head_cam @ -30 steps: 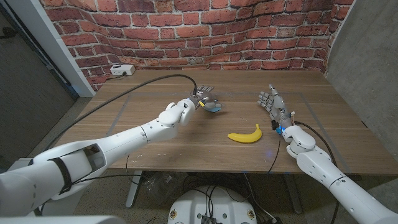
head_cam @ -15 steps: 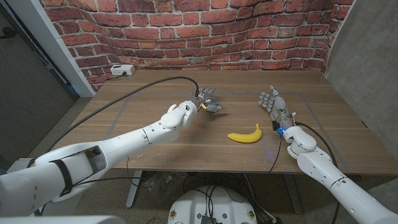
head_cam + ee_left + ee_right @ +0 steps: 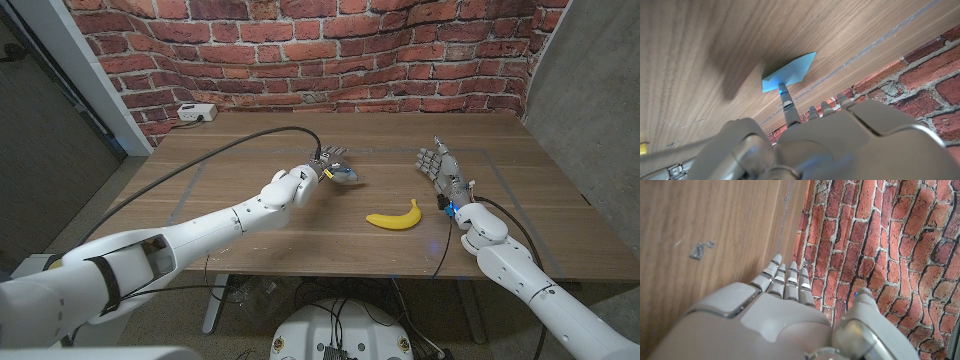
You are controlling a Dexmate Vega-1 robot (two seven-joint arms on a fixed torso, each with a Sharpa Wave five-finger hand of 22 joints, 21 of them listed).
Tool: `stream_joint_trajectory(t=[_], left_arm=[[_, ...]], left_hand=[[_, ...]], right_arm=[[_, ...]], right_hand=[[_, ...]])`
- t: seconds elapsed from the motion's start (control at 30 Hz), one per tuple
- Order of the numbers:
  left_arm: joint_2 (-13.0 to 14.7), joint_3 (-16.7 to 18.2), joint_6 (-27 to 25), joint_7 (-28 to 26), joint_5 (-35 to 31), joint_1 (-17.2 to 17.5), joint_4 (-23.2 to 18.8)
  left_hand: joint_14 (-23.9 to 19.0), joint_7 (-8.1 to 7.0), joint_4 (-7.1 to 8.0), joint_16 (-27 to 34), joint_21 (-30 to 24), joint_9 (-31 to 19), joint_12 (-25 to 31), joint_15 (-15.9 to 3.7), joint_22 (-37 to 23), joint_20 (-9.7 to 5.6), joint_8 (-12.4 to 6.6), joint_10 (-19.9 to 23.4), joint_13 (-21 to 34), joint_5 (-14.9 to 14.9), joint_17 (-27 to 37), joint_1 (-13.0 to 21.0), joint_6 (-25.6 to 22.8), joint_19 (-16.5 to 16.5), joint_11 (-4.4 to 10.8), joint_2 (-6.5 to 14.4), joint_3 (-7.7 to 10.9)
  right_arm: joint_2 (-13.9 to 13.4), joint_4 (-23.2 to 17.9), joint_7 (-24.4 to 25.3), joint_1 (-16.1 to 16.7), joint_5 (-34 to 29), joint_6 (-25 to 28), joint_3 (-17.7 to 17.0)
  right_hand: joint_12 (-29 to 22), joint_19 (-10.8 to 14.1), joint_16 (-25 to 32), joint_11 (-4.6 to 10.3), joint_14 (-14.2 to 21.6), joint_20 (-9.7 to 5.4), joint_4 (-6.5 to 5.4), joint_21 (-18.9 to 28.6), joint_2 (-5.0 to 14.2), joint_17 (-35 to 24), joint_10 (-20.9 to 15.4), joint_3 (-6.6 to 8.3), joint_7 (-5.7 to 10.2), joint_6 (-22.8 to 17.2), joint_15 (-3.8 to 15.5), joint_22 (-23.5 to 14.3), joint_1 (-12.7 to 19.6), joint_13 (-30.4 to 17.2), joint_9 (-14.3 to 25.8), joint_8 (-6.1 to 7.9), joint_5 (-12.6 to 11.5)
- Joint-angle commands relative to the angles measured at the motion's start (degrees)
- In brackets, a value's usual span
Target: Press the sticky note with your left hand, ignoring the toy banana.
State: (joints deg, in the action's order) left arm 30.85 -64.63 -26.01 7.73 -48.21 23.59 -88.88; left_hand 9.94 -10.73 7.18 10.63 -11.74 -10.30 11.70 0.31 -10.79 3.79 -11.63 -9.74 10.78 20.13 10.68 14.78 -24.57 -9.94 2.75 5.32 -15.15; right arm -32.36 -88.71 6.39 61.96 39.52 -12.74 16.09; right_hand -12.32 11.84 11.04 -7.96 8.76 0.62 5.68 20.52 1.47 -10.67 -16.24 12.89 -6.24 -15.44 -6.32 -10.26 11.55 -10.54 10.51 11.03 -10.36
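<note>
The blue sticky note [image 3: 790,74] is above the table [image 3: 250,140], stuck to one fingertip [image 3: 782,91] of the left hand [image 3: 335,168]. Thin, light paper is judged; it should be pressed at its middle, not gripped.

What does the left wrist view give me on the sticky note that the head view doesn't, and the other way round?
Left wrist view alone: one fingertip of the left hand is stuck to the near edge of the blue sticky note, and most of the note's face is bare.
Head view alone: the toy banana lies apart from the note, toward the right hand, which stands open and holds nothing.
Both: the left hand with the note on its fingertip, over the wooden table, with the brick wall behind.
</note>
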Motion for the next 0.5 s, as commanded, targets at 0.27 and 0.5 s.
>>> stream_joint_trajectory(t=[0.27,0.5], left_arm=[[-1.95,-1.79,2.69,0.13,1.53,-1.05,2.55],[-2.14,-1.61,2.28,-0.32,2.34,-0.16,1.54]], left_hand=[[13.91,0.13,-0.06,0.21,-0.35,-0.27,0.42,0.27,-0.22,0.25,0.02,-9.4,0.2,0.27,0.13,0.4,-0.51,-13.82,-0.03,0.14,-0.61],[13.93,0.03,-0.08,0.2,-0.36,-0.27,0.43,0.2,-0.22,0.27,-0.01,-9.37,0.2,0.28,0.13,0.49,-0.65,-13.84,-0.01,0.19,-0.64]], right_arm=[[-0.26,0.38,-0.33,-0.22,0.26,0.12,-0.23],[-0.46,0.59,-0.88,-0.46,0.43,0.03,-0.36]], right_hand=[[-0.02,0.37,-0.2,0.01,0.65,0.0,0.13,-0.51,0.14,-0.17,-0.52,-0.21,0.0,-0.02,0.02,-0.21,-0.38,-0.16,0.29,0.12,0.03],[-0.01,0.41,-0.22,-0.02,0.62,0.03,0.14,-0.59,0.14,-0.17,-0.5,-0.23,0.01,-0.03,0.04,-0.22,-0.4,-0.16,0.29,0.13,0.03]])
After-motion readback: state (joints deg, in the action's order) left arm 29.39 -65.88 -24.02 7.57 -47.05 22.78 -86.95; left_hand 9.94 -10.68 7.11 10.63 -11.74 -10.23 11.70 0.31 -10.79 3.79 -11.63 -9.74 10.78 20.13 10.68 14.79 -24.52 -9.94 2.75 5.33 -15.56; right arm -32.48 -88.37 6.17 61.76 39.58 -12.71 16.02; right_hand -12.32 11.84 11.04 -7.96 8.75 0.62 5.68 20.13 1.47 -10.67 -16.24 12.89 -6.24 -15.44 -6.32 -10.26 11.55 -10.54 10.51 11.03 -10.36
